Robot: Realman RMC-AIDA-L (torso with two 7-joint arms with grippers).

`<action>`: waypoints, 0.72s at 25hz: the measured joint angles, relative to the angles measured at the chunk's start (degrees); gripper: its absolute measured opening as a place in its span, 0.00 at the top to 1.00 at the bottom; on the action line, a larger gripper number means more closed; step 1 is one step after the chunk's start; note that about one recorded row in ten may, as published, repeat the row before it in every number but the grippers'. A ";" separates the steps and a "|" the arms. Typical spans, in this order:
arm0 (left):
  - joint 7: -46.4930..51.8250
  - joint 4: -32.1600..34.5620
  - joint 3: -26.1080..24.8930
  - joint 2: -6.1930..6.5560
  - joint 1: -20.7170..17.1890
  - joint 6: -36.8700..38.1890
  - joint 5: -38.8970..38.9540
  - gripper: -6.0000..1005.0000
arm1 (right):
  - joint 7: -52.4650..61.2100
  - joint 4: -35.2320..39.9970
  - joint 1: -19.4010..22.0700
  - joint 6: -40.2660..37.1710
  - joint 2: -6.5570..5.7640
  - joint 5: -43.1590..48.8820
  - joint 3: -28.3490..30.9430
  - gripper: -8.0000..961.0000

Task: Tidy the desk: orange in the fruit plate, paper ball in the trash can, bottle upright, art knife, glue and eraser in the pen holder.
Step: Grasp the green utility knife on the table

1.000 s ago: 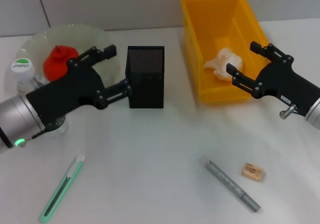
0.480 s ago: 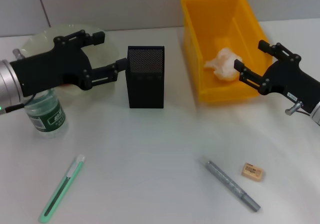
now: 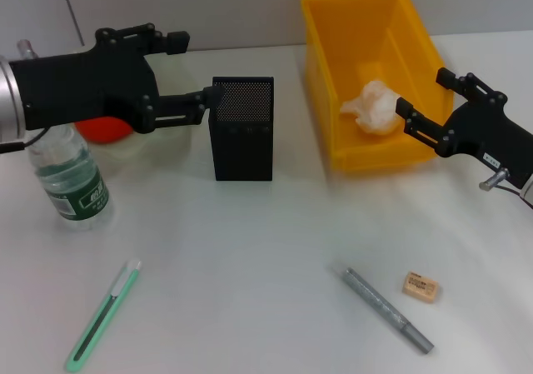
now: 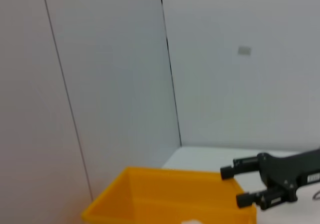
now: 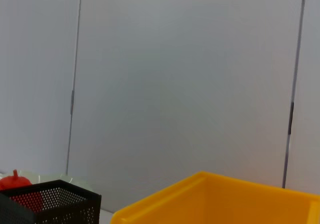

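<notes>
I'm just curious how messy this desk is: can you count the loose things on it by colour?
Green: 1, the art knife
Grey: 1, the glue pen
Tan: 1, the eraser
White: 1, the paper ball
Red-orange: 1, the orange
Clear: 1, the bottle
Total: 6

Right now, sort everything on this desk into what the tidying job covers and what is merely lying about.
Job:
red-orange fruit on clear plate
white paper ball in yellow bin
upright clear water bottle
green art knife
grey glue stick
tan eraser
black mesh pen holder

Lying about:
nothing else visible
</notes>
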State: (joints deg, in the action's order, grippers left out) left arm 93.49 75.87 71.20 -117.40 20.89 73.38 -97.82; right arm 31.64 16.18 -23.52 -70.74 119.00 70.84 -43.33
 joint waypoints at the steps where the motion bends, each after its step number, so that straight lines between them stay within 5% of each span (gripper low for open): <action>1: 1.14 0.80 -0.38 0.06 0.22 0.52 -1.46 0.21 | 0.22 0.00 0.07 0.00 -0.01 0.00 0.00 0.20; 7: 7.94 3.56 -1.91 -0.66 2.83 5.83 -15.48 0.21 | 1.52 0.92 0.67 0.59 -0.09 0.31 -0.09 0.20; 18: 8.14 3.98 -1.84 -0.88 3.01 8.09 -17.75 0.21 | 9.82 11.04 1.79 -1.40 0.33 7.83 -5.28 0.20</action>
State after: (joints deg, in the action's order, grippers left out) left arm 101.63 79.85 69.36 -118.28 23.90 81.47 -115.56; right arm 41.46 27.21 -21.73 -72.14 119.33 78.67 -48.61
